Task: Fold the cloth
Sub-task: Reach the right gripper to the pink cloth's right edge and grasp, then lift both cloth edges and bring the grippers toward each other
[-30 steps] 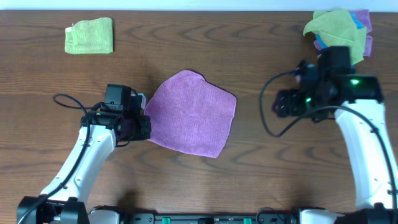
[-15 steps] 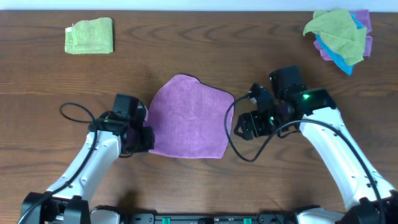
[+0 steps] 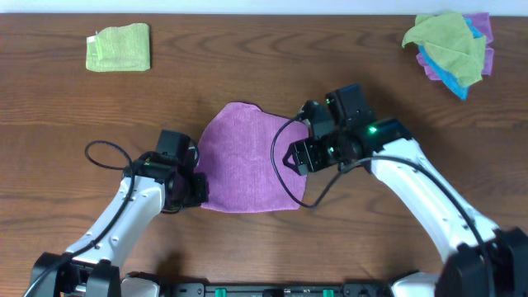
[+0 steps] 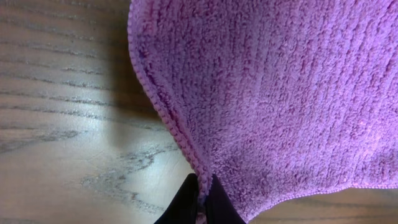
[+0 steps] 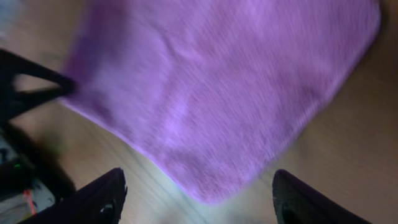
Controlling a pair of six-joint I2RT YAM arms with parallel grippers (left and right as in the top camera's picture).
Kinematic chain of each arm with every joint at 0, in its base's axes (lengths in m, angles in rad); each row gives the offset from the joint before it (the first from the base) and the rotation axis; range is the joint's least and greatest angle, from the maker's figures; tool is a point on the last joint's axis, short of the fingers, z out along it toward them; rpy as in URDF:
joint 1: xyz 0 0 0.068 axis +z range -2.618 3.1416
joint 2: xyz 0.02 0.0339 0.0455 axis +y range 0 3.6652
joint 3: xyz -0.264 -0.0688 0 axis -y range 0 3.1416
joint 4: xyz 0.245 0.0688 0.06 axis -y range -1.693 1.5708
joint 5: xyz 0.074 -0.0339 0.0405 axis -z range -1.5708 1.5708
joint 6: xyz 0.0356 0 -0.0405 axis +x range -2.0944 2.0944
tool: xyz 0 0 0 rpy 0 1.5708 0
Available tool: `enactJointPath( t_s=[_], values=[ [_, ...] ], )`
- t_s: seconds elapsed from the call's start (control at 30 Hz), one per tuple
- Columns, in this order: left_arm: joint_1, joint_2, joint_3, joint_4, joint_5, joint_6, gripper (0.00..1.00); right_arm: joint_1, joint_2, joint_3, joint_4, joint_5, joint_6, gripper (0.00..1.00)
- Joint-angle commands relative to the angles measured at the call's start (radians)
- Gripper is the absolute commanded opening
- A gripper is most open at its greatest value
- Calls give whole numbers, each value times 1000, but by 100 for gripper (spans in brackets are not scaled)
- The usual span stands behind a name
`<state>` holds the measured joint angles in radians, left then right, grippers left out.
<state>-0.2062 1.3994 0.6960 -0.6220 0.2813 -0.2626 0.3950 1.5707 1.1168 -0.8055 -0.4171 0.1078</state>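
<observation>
The lilac-purple cloth (image 3: 247,161) lies spread on the wooden table at the centre. My left gripper (image 3: 195,188) is shut on the cloth's near-left edge; in the left wrist view the hem (image 4: 180,134) runs down between the closed black fingers (image 4: 200,202). My right gripper (image 3: 295,157) is open and hovers over the cloth's right edge. In the blurred right wrist view its two fingers (image 5: 198,198) stand wide apart around a corner of the cloth (image 5: 217,93) without touching it.
A folded yellow-green cloth (image 3: 119,47) lies at the far left. A heap of yellow-green, blue and purple cloths (image 3: 450,45) sits at the far right corner. A black cable (image 3: 103,153) loops beside the left arm.
My right arm has swung from the far right in to the cloth's right edge. My left gripper has dragged the cloth a little toward the near side, narrowing its outline.
</observation>
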Motion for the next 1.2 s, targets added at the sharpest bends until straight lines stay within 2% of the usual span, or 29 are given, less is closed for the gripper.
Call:
enactJointPath(
  t_s=[0.0, 0.23, 0.37, 0.63, 1.17],
  values=[
    [-4, 1, -1, 10, -1, -11, 6, 3, 31, 0, -62, 106, 34, 75],
    [-4, 1, -1, 58, -4, -11, 6, 3, 31, -4, -229, 137, -8, 76],
    [-4, 1, -1, 77, -13, -11, 5, 4, 31, -40, -249, 103, -12, 75],
    [-4, 1, -1, 86, -37, -12, 6, 5, 31, -162, -132, -59, -15, 75],
    [-4, -1, 28, 141, 54, -83, 6, 40, 31, -283, 37, -156, 43, 78]
  ],
)
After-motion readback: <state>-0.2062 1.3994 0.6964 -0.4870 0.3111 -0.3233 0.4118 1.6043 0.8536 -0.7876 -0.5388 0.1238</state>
